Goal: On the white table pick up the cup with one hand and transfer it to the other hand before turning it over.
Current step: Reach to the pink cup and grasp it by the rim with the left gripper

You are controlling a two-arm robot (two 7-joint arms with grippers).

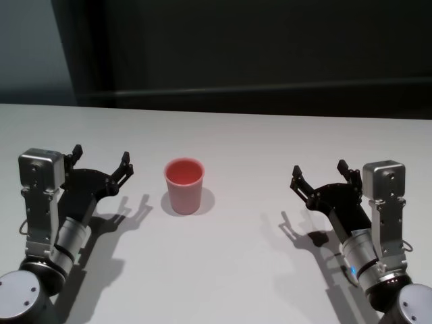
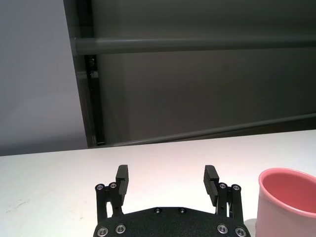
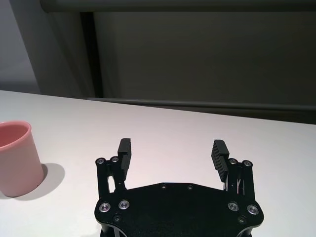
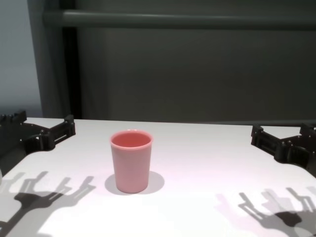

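The pink cup (image 1: 183,185) stands upright, mouth up, on the white table (image 1: 250,270), left of centre. It also shows in the chest view (image 4: 130,160), the left wrist view (image 2: 289,205) and the right wrist view (image 3: 17,158). My left gripper (image 1: 101,160) is open and empty, to the left of the cup and apart from it; it also shows in the left wrist view (image 2: 168,180) and the chest view (image 4: 42,128). My right gripper (image 1: 318,172) is open and empty, well to the right of the cup; it also shows in the right wrist view (image 3: 173,153) and the chest view (image 4: 281,136).
A dark wall (image 1: 270,47) with a horizontal rail (image 4: 187,19) runs behind the table's far edge. The arms cast shadows on the tabletop (image 4: 44,195).
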